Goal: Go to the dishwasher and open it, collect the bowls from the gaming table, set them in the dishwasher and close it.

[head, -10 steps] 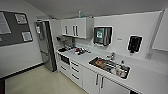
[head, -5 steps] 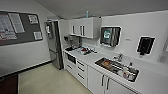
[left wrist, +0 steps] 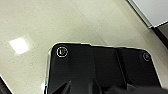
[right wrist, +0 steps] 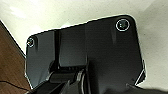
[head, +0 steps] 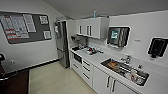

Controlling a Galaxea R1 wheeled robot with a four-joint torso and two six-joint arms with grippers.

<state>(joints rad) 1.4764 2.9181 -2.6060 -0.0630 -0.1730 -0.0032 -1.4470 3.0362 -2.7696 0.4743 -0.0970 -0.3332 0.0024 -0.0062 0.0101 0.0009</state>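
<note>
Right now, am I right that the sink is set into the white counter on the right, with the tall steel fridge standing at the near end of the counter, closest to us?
Not quite. The sink is indeed set into the white counter on the right, but the tall steel fridge stands at the far end of the counter, not the near end. The head view shows this.

the pale floor (head: 57, 77) lies open between the left wall (head: 30, 55) and the run of white cabinets (head: 87, 72) on the right. a tall steel fridge (head: 62, 43) closes the far end. the counter (head: 100, 58) carries clutter near its far end and a sink (head: 126, 68) holding dishes nearer. wall cupboards (head: 91, 27) hang above it. a dark floor strip (head: 15, 82) lies at lower left.
</note>
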